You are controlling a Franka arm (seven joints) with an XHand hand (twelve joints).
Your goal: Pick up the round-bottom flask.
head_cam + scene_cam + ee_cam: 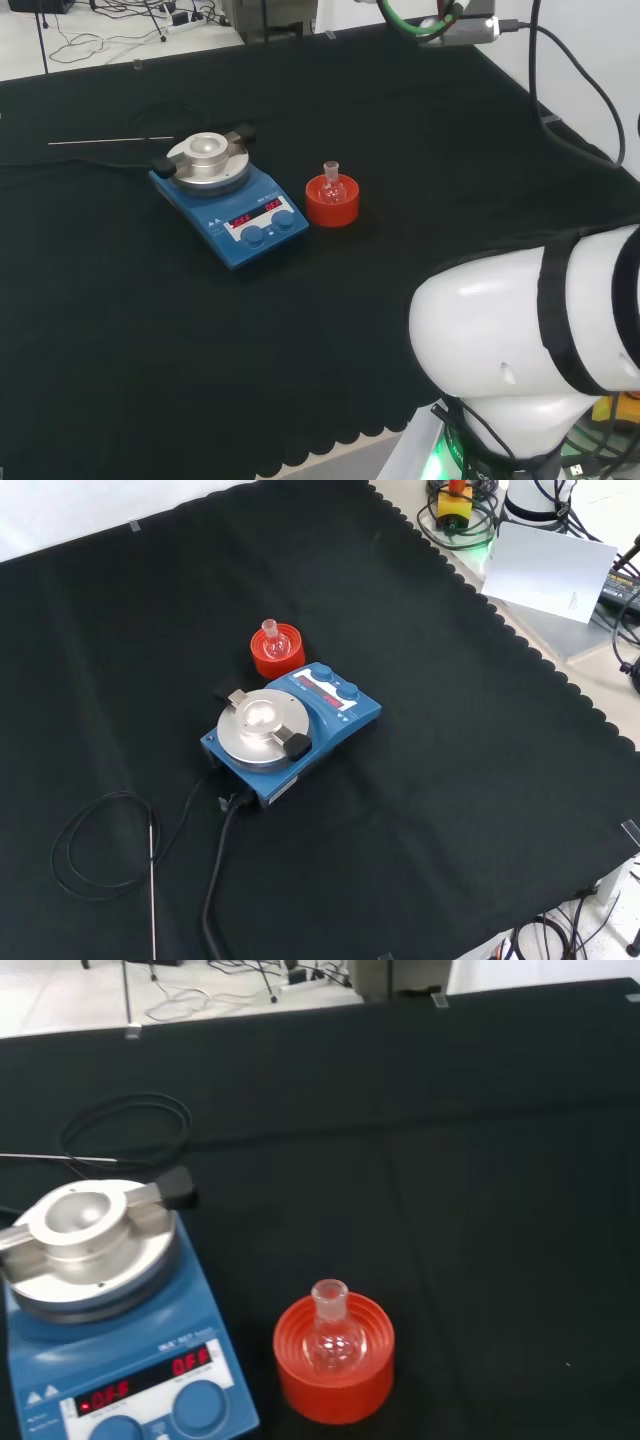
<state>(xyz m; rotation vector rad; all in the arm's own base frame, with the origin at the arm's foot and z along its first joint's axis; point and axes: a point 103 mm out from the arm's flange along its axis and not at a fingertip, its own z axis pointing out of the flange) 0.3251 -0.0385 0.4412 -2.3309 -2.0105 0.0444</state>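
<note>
Resting upright in a red ribbed stand (332,201), the round-bottom flask (331,181) is seated with its short neck pointing up. The stand is placed just beside a blue hotplate stirrer (244,213), on that unit's right in the head view and behind it in the front view. The state of the hand's fingers cannot be told from these views, so approach clearance is to be judged from the bench layout alone.

Risks from here:
1. The flask is clear glass and small; a misjudged closure could slip off the neck or bulb and tip it from the stand.
2. The stand could be lifted or dragged with the flask if the bulb is seated tightly.
3. A descent on the stirrer side could strike its metal top plate (263,727).

Open cloth (450,170) lies on every other side of the stand. A thin probe (152,880) and its looped cable (75,850) lie well apart, beyond the stirrer. The scalloped bench edges are far from the flask.
</note>
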